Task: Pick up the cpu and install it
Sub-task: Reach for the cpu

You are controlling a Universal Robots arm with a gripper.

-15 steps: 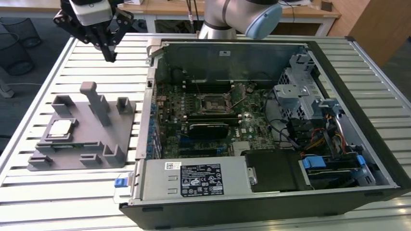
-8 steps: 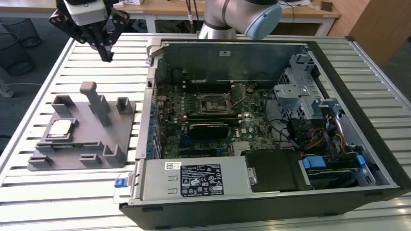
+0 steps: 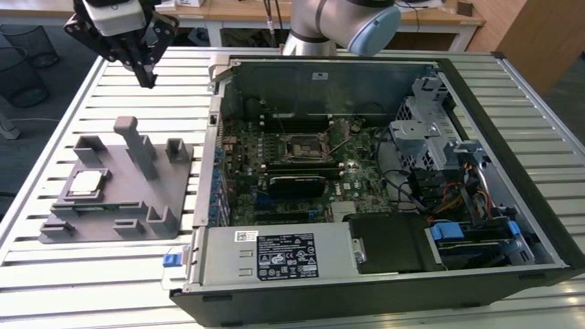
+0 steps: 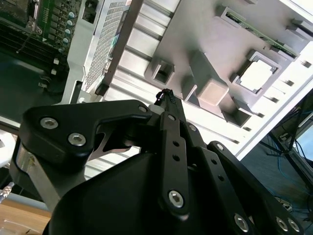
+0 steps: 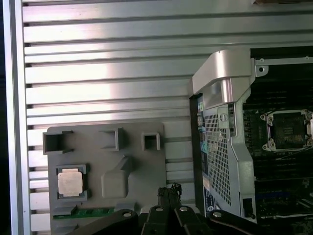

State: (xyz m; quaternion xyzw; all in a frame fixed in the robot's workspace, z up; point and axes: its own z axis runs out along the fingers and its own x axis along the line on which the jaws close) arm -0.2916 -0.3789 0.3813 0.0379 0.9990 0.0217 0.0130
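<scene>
The cpu (image 3: 86, 182) is seated flat in a fixture (image 3: 146, 212) pocket, well apart from the gripper (image 3: 146, 81), whose jaws are pressed together, empty. It is judged light, stiff, delicate, best taken by opposite edges. The slatted worktop (image 3: 92, 281) is crowded by fixture posts (image 3: 137, 147) and the case (image 3: 366, 82) beside.
</scene>
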